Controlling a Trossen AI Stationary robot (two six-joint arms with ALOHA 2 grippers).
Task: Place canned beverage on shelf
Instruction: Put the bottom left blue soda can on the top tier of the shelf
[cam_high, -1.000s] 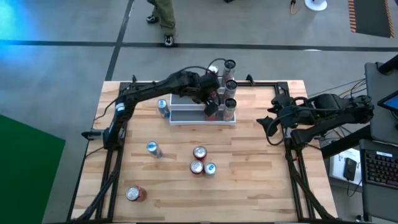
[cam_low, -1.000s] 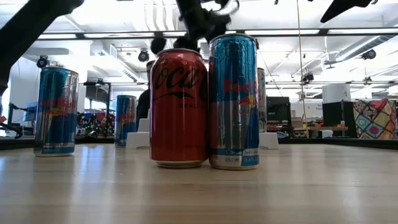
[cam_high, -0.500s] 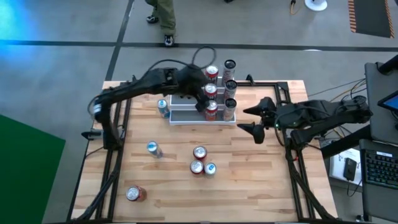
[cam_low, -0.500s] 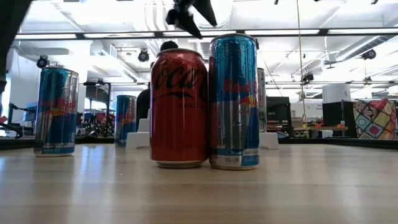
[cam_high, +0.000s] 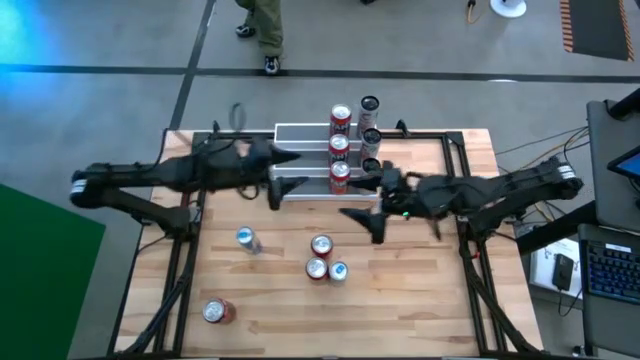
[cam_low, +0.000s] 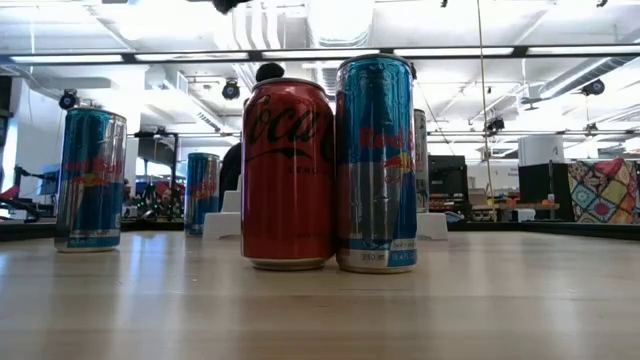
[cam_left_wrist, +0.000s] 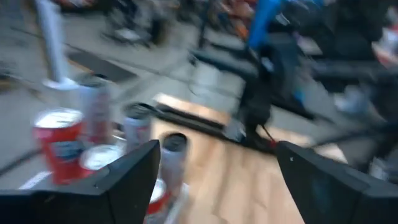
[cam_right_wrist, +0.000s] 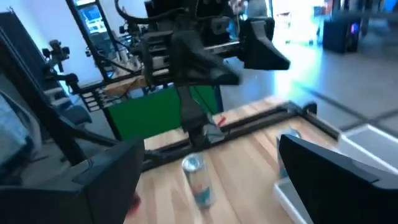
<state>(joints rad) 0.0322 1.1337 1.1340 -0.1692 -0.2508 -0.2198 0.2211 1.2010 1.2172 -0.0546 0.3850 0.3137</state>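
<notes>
On the far middle of the wooden tabletop (cam_high: 420, 300) stands the shelf (cam_high: 300, 158), a white-edged tiered rack carrying three red cans (cam_high: 339, 148) in a column up its steps and, just to their right, three dark slim cans (cam_high: 369, 125) in a second column. Seen from above, the left pincer (cam_high: 283, 170) hangs beside the shelf's left half with its fingers spread wide and nothing between them. The right pincer (cam_high: 371, 203) reaches in from the right, near the front right corner of the shelf, likewise released and holding nothing. Loose beverages wait on the nearer tabletop: a blue slim can (cam_high: 246, 239) to the left, a cluster of two red cans (cam_high: 319, 257) with a small blue can (cam_high: 338, 271) touching them in the middle, and another red can (cam_high: 215, 312) near the front left corner. At table height, a red cola can (cam_low: 288, 172) and a blue energy-drink can (cam_low: 376, 164) stand side by side, touching.
</notes>
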